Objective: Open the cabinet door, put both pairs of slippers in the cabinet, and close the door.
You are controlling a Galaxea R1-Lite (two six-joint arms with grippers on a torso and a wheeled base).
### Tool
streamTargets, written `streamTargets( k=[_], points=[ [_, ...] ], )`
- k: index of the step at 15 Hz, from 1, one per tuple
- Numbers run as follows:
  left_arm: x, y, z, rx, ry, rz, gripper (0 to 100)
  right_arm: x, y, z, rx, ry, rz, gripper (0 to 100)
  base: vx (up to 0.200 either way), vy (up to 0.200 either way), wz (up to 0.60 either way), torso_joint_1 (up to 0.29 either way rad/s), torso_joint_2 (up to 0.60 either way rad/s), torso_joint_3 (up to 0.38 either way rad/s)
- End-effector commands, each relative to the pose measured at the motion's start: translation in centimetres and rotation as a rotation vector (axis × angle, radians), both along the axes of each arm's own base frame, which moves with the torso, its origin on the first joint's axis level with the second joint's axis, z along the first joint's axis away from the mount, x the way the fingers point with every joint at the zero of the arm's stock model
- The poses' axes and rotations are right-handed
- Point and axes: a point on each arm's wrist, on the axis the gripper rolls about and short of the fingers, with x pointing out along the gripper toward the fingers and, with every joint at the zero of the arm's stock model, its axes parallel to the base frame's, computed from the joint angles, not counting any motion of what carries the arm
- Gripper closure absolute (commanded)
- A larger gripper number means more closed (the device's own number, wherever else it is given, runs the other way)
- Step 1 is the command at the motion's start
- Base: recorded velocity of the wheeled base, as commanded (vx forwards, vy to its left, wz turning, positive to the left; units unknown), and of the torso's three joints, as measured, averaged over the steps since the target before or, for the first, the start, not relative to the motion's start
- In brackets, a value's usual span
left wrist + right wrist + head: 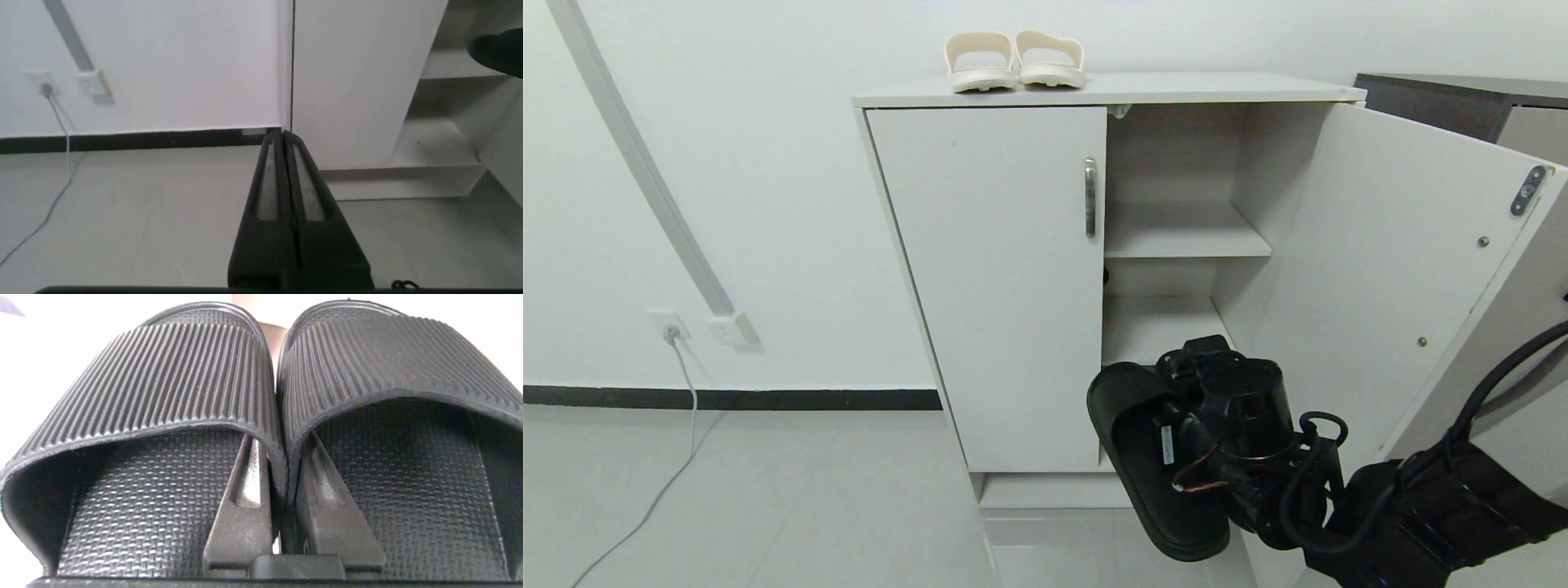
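Where the right gripper [280, 457] clamps the black slippers [188, 400], one finger sits inside each shoe and their touching side walls are pinched between the two. The pair hangs low, just in front of the cabinet [988, 286], between its closed left door and its open right door [1380, 269]. The left gripper [283, 147], fingers pressed together on nothing, hovers over the grey floor [768, 506]. Farther off, the cream slippers [1014, 61] rest side by side on the cabinet top, against the white wall [727, 163].
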Motion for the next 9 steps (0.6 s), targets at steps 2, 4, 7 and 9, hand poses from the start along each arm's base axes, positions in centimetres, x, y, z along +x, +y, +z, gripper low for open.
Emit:
streamTargets(
  k=[2,4,7,9],
  points=[
    [-0.1,0.0,-0.1,-0.030,-0.018,-0.004,100,0.4,0.5,0.6,0.031,-0.028,0.001,100,0.000,0.000,0.00,0.000,0.00,0.000],
    [-0.1,0.0,0.0,-0.076,-0.020,-0.005,100,1.6,1.2,1.5,0.058,-0.081,-0.090,100,0.000,0.000,0.00,0.000,0.00,0.000],
    [-0.1,0.0,0.0,-0.076,-0.020,-0.005,100,2.9,2.2,1.2,0.080,-0.113,-0.201,100,0.000,-0.067,0.00,0.002,0.00,-0.001],
    [-0.1,0.0,0.0,-0.076,-0.020,-0.005,100,3.0,2.0,1.0,0.074,-0.110,-0.209,100,0.000,-0.200,0.00,0.005,0.00,0.005]
  ],
)
